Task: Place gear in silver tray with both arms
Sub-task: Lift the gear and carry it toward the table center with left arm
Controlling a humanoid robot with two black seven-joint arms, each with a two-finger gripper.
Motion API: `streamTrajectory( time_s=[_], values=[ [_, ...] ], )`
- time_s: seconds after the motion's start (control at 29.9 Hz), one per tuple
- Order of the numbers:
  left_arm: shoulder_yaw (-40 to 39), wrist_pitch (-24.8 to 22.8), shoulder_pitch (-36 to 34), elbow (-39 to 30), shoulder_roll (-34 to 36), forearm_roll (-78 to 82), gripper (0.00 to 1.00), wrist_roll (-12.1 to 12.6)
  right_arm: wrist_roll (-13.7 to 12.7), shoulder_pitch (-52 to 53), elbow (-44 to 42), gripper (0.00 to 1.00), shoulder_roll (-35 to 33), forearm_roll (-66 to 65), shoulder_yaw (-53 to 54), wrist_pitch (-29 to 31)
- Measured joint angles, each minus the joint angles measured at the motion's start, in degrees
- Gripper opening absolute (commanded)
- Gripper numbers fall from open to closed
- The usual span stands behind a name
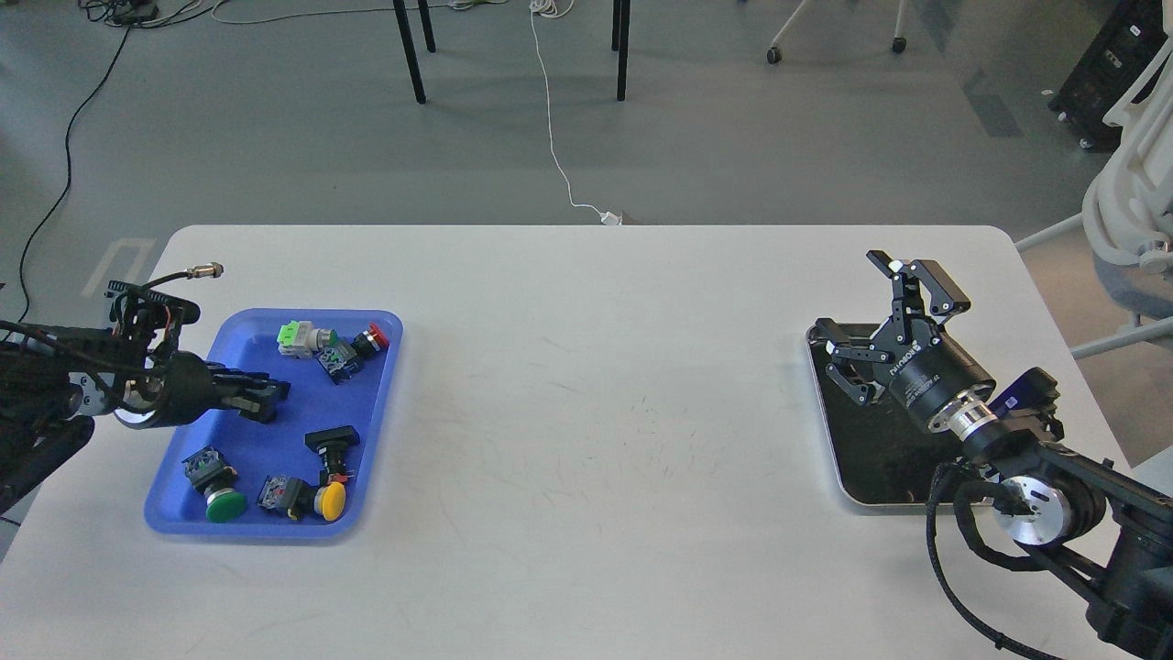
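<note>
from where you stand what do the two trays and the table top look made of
The silver tray looks like polished metal: bright shiny rim, dark glossy inside that mirrors the right gripper above it. The blue tray looks like moulded plastic: even colour, soft sheen, rounded lip. The table seems a matte white laminate with faint scuffs, though I can't be sure.

Only one camera here — the head view, sitting high and looking forward and down over the white table [586,412]. It takes in most of the tabletop from a moderate distance, the left arm entering from the left edge and the right arm from the bottom-right corner — plus a strip of grey floor [275,119] and chair legs [412,55] beyond the far edge.
</note>
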Motion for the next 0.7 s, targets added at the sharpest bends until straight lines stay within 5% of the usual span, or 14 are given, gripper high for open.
streamTrajectory(
  time_s=[0.4, 0.7],
  values=[
    [0.0, -0.4, -8.0, -4.0, 2.5, -1.1, 0.12, 0.0, 0.0, 0.2, 0.0, 0.99, -0.3, 0.0, 0.3, 0.0],
    [0.0, -6.3, -17.5, -25.4, 5.8, -5.1, 0.13, 0.0, 0.0, 3.6, 0.4, 0.99, -1.3, 0.0, -0.1, 0.0]
  ],
)
